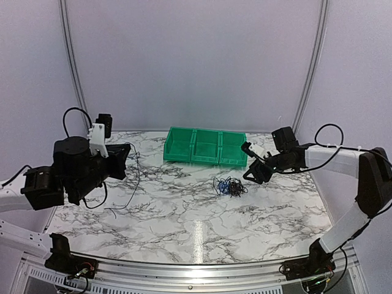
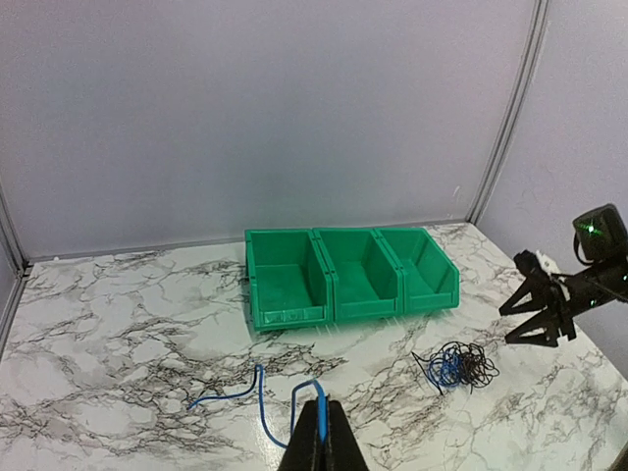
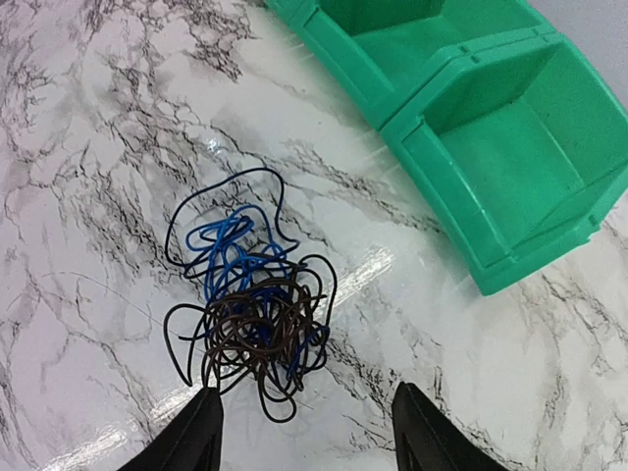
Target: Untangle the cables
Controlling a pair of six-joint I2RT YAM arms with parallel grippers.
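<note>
Right end effector (image 3: 304,397), jaws wide, hovers over cable clump (image 3: 250,314) nr worktop (image 1: 184,226) centre, prob. for next grab; left end effector (image 2: 320,417) pinches blue cable (image 2: 262,407) clear of it.

In my right wrist view the green bins (image 3: 442,206) run off the top edge. Near them, the clump of cables (image 3: 253,314) is too knotted to count strands. My right fingers (image 3: 194,437) are cropped below.
</note>
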